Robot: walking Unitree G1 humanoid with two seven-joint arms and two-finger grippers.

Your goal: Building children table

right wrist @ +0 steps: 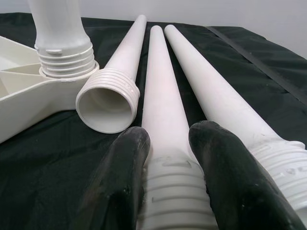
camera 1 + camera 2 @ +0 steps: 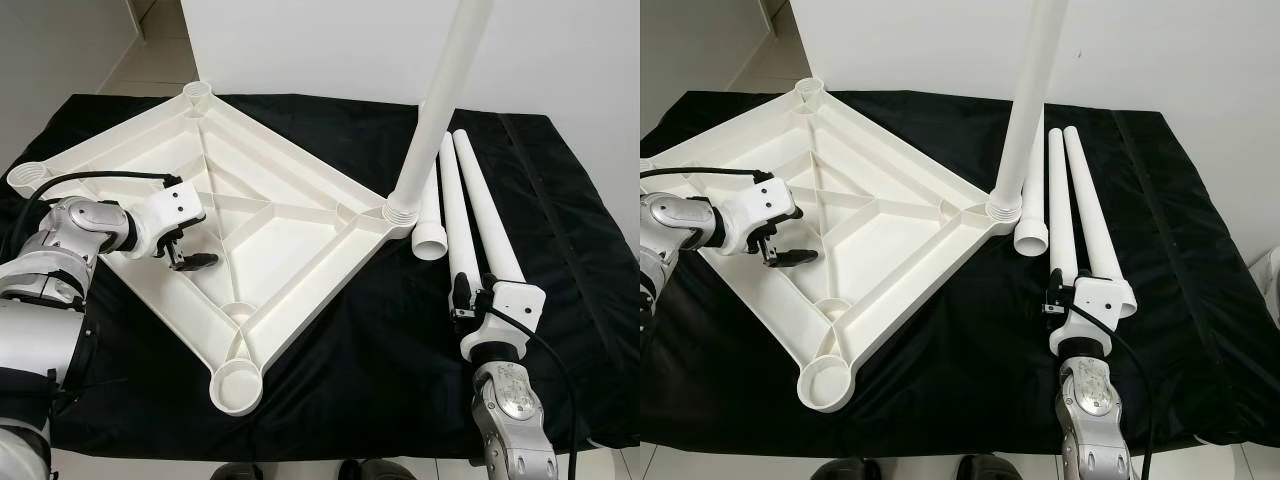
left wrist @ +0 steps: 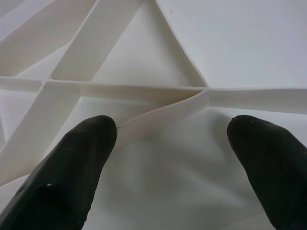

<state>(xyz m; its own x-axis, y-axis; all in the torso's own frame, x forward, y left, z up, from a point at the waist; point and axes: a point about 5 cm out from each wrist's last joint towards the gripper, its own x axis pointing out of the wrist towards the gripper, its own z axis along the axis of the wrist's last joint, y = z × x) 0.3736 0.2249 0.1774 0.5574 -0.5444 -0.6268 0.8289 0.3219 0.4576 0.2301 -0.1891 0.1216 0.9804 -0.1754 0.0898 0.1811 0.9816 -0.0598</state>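
Overhead, from the left eye: a white tabletop [image 2: 250, 230] is lying upside down, ribs up, on a black cloth [image 2: 380, 350] that is covering the work surface. One leg [image 2: 440, 100] is standing upright, screwed into the tabletop's right corner socket. Three loose legs [image 2: 455, 215] are lying side by side on the cloth just beside that corner, threaded ends toward the robot. The left gripper [image 2: 190, 260] is hovering over the ribbed underside near the tabletop's left part. The right gripper [image 2: 462, 300] is sitting at the near end of the loose legs.

Right eye: same layout; a round socket [image 2: 825, 382] is showing at the tabletop's near corner, another at the far corner [image 2: 810, 90]. Two shoe tips are showing at the bottom edge.

Left wrist: both black fingers [image 3: 72, 163] are standing wide apart with nothing between them, above a junction of ribs [image 3: 204, 91].

Right wrist: the two fingers [image 1: 120, 177] are straddling the threaded end of the middle leg [image 1: 163, 105], touching it on both sides. The neighbouring leg's open threaded mouth [image 1: 108, 103] is lying beside the mounted leg's base.

No writing or brand mark is legible on any part.
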